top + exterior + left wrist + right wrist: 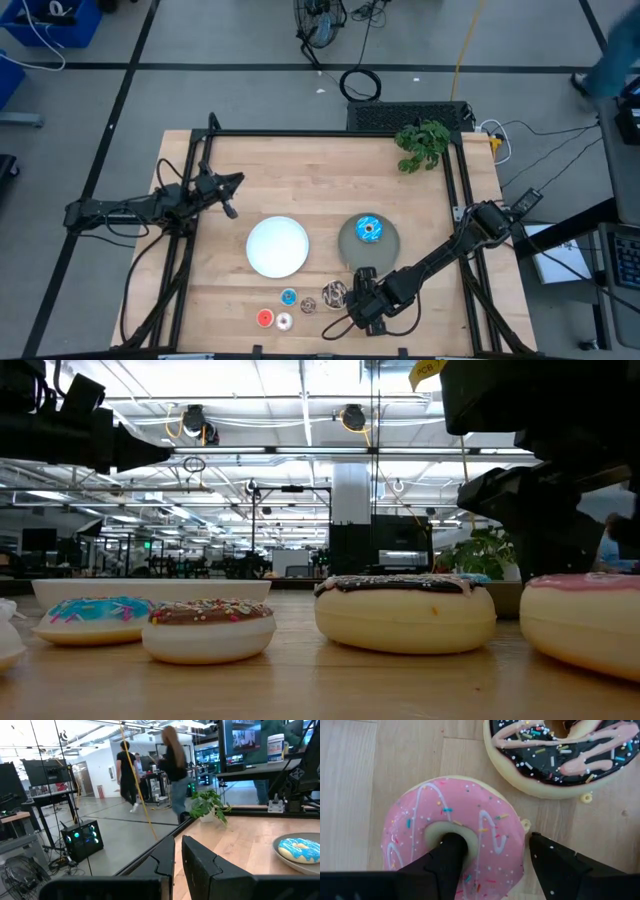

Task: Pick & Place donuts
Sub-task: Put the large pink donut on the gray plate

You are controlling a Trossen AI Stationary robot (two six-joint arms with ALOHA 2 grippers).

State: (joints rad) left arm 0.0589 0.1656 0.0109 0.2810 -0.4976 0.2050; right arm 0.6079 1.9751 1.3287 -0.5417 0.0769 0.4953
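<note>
The pink donut (455, 830) lies flat on the table near the front edge. My right gripper (495, 865) is open and low over it, with one finger in its hole and the other outside its rim. The larger brown sprinkled donut (560, 755) lies beside it and also shows in the high view (334, 293). The blue sprinkled donut (370, 229) lies on the grey plate (350, 250). The tiny blue (289, 297), red (265, 318), white (284, 321) and brown (308, 306) donuts lie on the table. My left gripper (228, 195) is shut and empty at the table's left. My right gripper comes from above, slanting. One finger (447, 860) is down in the pink donut's hole (437, 832); the other (555, 865) stands just off the donut's outer rim (520, 865) with a small gap. I cannot tell whether the inner finger touches. The donut lies flat on the table.
The round white plate (278, 246) lies at the table's middle, left of the grey plate. A small green plant (422, 145) stands at the far right corner. A black frame (330, 133) runs along the table's far and side edges. People show in the room beyond.
</note>
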